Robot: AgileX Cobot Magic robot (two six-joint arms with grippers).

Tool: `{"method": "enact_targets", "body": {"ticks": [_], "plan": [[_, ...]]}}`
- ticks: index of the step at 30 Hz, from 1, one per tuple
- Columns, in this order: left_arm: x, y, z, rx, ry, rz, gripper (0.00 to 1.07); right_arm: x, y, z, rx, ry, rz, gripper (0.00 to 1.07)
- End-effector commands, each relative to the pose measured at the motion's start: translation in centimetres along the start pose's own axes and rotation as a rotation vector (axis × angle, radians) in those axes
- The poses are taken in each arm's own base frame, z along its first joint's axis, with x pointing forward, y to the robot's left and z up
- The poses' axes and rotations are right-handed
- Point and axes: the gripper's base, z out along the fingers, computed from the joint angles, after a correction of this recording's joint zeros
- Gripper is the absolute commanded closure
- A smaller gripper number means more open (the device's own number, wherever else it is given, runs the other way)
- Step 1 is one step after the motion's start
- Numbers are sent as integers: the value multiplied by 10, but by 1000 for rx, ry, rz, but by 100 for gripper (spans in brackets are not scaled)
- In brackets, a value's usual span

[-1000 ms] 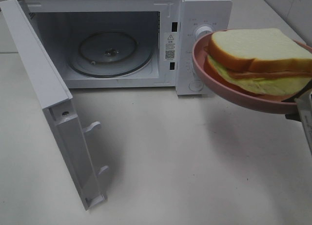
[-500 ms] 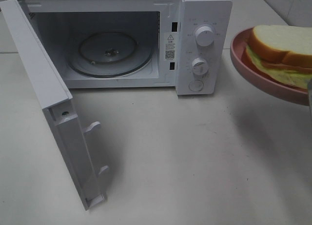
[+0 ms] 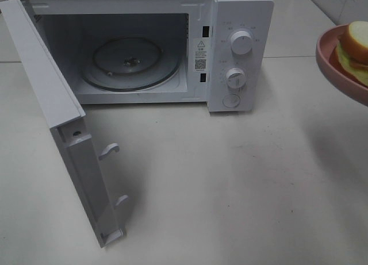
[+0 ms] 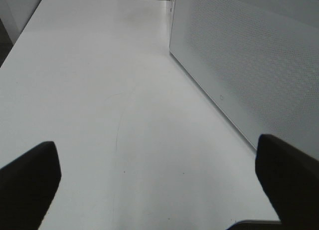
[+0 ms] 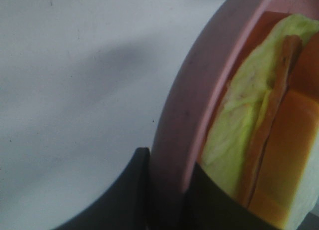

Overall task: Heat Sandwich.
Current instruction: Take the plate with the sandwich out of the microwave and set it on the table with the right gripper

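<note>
One sandwich (image 3: 355, 49) on one plate (image 3: 339, 69); right end effector (image 5: 167, 190) clamps the plate rim. Left end effector (image 4: 159, 185) spread, empty. One microwave (image 3: 241, 23), door (image 3: 52, 127) open.

Microwave (image 3: 172, 46): 1. Knobs (image 3: 240, 42): 2. Glass turntable (image 3: 129, 61): 1. Pink plate (image 3: 336, 66): 1. Sandwich (image 3: 356, 49): 1.

Soft overhead light is falling evenly; the microwave door (image 3: 69, 144) is casting faint shadow, while the right wrist close-up is appearing dim, perhaps defocused.

matte black jaws (blunt, rounded tips) on both arms.
</note>
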Motion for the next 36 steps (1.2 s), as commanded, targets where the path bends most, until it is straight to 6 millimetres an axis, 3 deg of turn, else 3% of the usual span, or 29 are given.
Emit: {"method": "enact_targets", "body": {"ticks": [1,6,25,36], "plan": [[0,0,0,1,-10,3,7,4,-6,0,48,45,30,104],[0,0,0,1,-10,3,7,5,-6,10,39,173,115,104],[0,0,0,1,-10,3,7,-9,-2,44,41,342,378,103],[0,0,0,1,-10,3,7,-23,-15,57,74,478,561,102]]}}
